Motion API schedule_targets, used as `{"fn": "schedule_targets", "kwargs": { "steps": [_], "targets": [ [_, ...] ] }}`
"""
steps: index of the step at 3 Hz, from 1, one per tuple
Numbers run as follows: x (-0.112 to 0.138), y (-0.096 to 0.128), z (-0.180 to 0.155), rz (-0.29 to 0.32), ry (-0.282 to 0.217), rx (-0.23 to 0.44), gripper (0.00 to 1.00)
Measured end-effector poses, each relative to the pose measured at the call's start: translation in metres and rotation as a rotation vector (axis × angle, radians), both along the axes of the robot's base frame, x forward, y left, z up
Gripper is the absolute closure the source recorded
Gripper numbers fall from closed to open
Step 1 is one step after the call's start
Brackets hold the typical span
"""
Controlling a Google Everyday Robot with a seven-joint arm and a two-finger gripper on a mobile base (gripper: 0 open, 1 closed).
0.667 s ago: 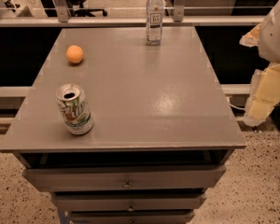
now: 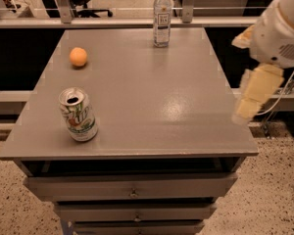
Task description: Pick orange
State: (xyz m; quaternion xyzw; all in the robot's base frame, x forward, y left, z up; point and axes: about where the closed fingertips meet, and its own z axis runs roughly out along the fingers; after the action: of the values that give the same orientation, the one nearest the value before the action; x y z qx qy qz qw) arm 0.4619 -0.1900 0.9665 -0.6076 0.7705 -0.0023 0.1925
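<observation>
None of the pick is done yet.
My gripper (image 2: 255,94) hangs well right of the soda can (image 2: 78,115), probably empty; it is fully open. The orange (image 2: 78,57) sits untouched beyond that can.

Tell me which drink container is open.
The soda can, front left: hole in its top; the bottle is capped. The gripper hangs off the table's right edge.

The arm (image 2: 279,31) is a bulbous white shell with a patch of small perforations (low on its right side); beneath it the gripper (image 2: 250,99), just off the table's (image 2: 152,106) right edge, is pale cream and blocky; a thin light cable (image 2: 283,98) loops beside it.
</observation>
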Motion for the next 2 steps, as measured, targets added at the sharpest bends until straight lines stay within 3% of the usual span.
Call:
{"fn": "schedule_targets", "kwargs": {
  "steps": [1,2],
  "targets": [
    [0.058,0.081,-0.020,0.096,-0.041,0.168,0.00],
    [0.091,0.134,-0.023,0.143,-0.082,0.263,0.00]
  ]
}}
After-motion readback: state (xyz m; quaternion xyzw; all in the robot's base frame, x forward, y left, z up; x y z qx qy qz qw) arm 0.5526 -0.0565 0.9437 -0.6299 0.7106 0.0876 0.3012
